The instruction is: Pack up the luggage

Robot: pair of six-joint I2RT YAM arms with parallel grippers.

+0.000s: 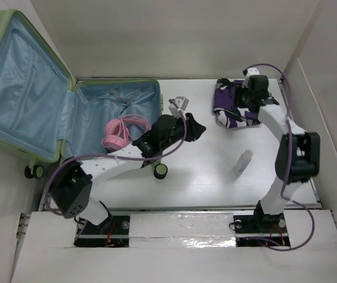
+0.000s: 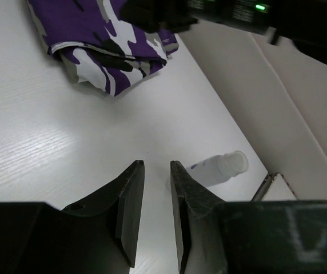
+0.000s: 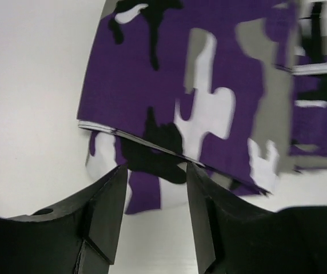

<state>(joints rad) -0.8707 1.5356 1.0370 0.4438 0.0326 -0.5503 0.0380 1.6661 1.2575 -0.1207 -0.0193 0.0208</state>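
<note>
Luggage (image 1: 92,121) lies open on the counter (image 2: 49,142) well to the left of both arms' tips, lid propped up, with pink headphones (image 1: 121,132) in the half nearer the left end effector (image 2: 156,165). That end effector has its fingers only narrowly parted and holds nothing. It hangs over bare counter, with a clear bottle (image 2: 218,169) lying on its side just ahead and to its right.

The right end effector (image 3: 155,171) has its jaws parted, tips at the near edge of a folded purple camouflage garment (image 3: 209,85). I cannot tell whether they touch the cloth.

The main risk is a shallow pinch. If the jaws catch only the top layer, the fold would likely fall open and trail across the counter. A trailing hem could sweep the bottle and set it rolling. The left arm also lies stretched between the garment and the luggage, so a direct carry leftward risks a collision, or cloth snagging on it or on the shell's rim.
</note>
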